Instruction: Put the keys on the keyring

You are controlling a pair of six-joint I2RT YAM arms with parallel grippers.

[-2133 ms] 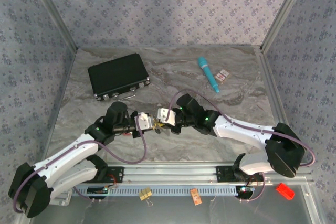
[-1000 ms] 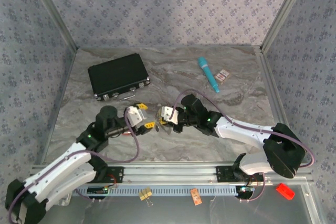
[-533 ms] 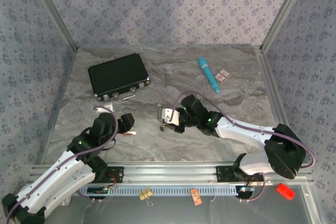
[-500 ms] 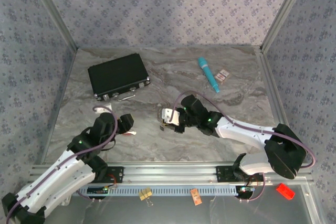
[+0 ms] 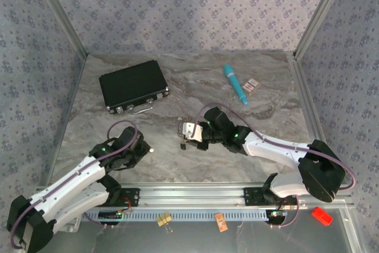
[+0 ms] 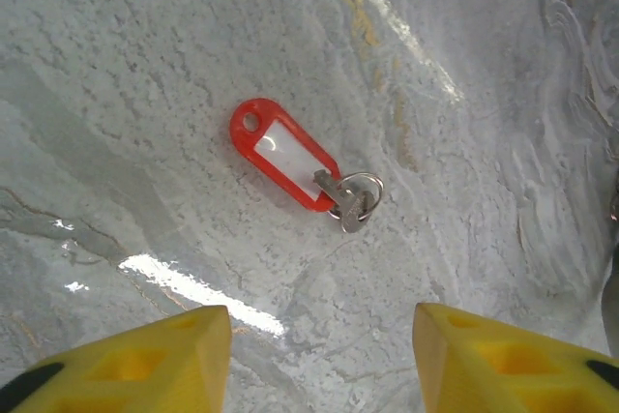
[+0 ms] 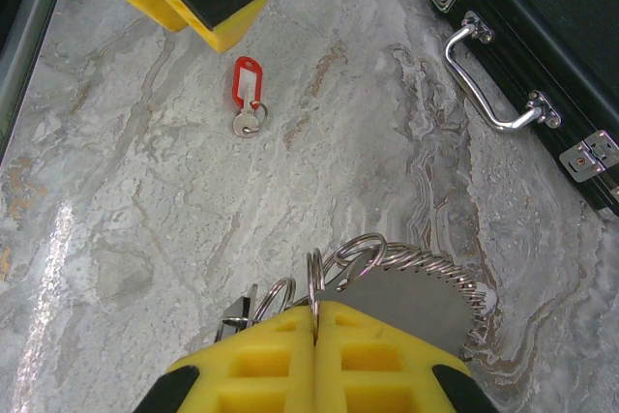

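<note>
R gripper [image 7: 315, 324]: jaws fully shut, pinching the keyring [image 7: 411, 289] by one of its small split rings. The toothed rim and small split rings stick out past the tips. L gripper [image 6: 319, 360]: fingers [image 6: 145, 360] well apart, nothing held, bare table [image 6: 464, 94] between them. It hovers over the key [image 6: 350, 202] and its red tag [image 6: 285, 154].

Places, rel. to the case [image 7: 542, 7]:
- Keyring: held up off the table, near the case's handle [image 7: 493, 94] side.
- Key + tag: flat on the table, farther out on that same side, well apart from the case.
- Pen [image 5: 235, 84]: off to the case's right, well apart.

Handling (my guess):
- Keyring: metal, floppy, prob. swings and jangles, slick. The grip on the small ring looks sound and leaves the other rings free.
- Key: thin, stiff, light, flush on a glossy top, so hard to pinch and likely to skate.
- Tag: plastic, thicker, less slippery, so the better hold. Take it across the long edges so key and ring hang clear for threading.
- The key's ring is small and will need a steady line-up.

Counts:
- 1 keyring, at least 3 small rings showing on it.
- 1 key, 1 tag, 1 ring joining them.
- 1 case, 1 pen.
- 2 grippers.
</note>
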